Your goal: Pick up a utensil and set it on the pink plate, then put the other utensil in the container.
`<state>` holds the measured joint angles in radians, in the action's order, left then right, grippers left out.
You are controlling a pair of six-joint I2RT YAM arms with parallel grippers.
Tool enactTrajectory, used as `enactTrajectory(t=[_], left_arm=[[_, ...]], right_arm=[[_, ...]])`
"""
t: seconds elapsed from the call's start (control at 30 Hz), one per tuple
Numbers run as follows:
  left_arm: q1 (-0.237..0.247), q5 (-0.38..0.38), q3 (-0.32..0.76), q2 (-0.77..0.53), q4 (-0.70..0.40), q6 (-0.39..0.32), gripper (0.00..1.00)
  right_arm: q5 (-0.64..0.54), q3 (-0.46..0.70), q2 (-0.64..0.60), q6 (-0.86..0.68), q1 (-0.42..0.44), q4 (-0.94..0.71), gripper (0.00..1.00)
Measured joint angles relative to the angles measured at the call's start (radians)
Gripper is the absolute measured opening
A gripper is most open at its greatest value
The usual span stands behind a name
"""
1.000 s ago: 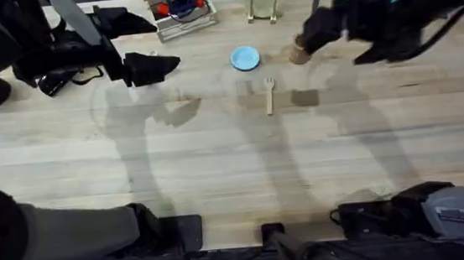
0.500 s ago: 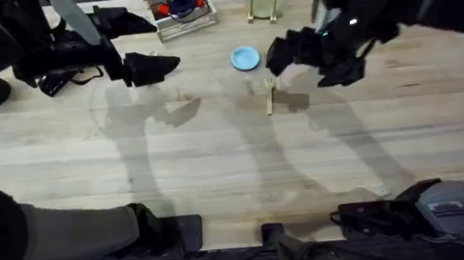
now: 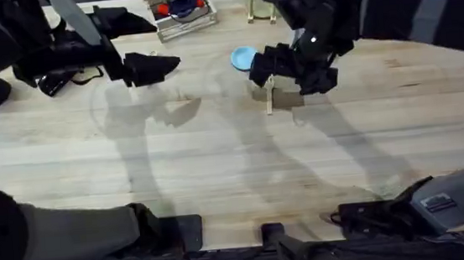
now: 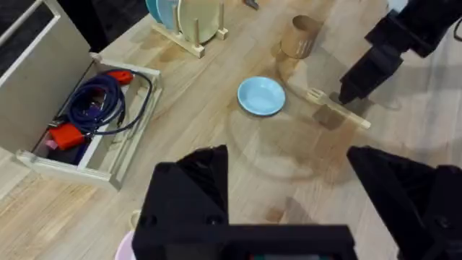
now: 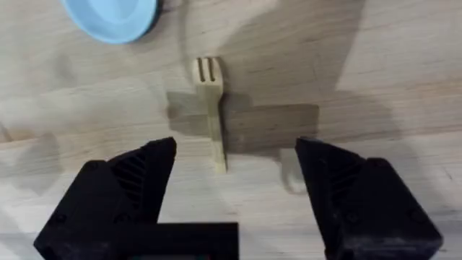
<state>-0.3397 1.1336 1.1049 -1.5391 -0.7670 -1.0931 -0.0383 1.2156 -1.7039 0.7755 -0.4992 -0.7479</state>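
The pale wood-grain bench point(image 3: 218, 165) is bare along its near side, crossed by the arms' shadows. Mid-bench, the right pincer point(image 5: 234, 173) hangs released over the fork point(image 5: 211, 108), which lies flat beside a light-blue plate point(image 4: 261, 96). The tan container point(image 4: 301, 37) stands upright just beyond. The left pincer point(image 4: 296, 173) is released too, near a pale wooden box point(image 4: 94, 119) of cables; a plate rack point(image 4: 191, 25) stands farthest back.
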Motion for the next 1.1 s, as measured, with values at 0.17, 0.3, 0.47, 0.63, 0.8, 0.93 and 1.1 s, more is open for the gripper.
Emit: enactTrajectory(t=[0.17,0.3,0.47,0.63,0.8,0.93,1.1], left_arm=[[0.0,0.0,0.0,0.0,0.0,0.0,0.993],[0.0,0.0,0.0,0.0,0.0,0.0,0.993],[0.0,0.0,0.0,0.0,0.0,0.0,0.993],[0.0,0.0,0.0,0.0,0.0,0.0,0.993],[0.0,0.0,0.0,0.0,0.0,0.0,0.993],[0.0,0.0,0.0,0.0,0.0,0.0,0.993],[0.0,0.0,0.0,0.0,0.0,0.0,0.993]], right_arm=[[0.0,0.0,-0.033,-0.005,0.0,0.006,0.995],[0.0,0.0,-0.045,-0.007,0.0,0.027,0.995],[0.0,0.0,-0.067,-0.024,-0.001,0.045,0.995],[0.0,0.0,-0.093,-0.036,-0.004,0.045,0.995],[-0.004,0.001,-0.102,-0.041,-0.005,0.043,0.995],[-0.011,0.019,-0.12,-0.043,-0.009,0.027,0.993],[-0.015,0.023,-0.123,-0.043,-0.01,0.021,0.992]])
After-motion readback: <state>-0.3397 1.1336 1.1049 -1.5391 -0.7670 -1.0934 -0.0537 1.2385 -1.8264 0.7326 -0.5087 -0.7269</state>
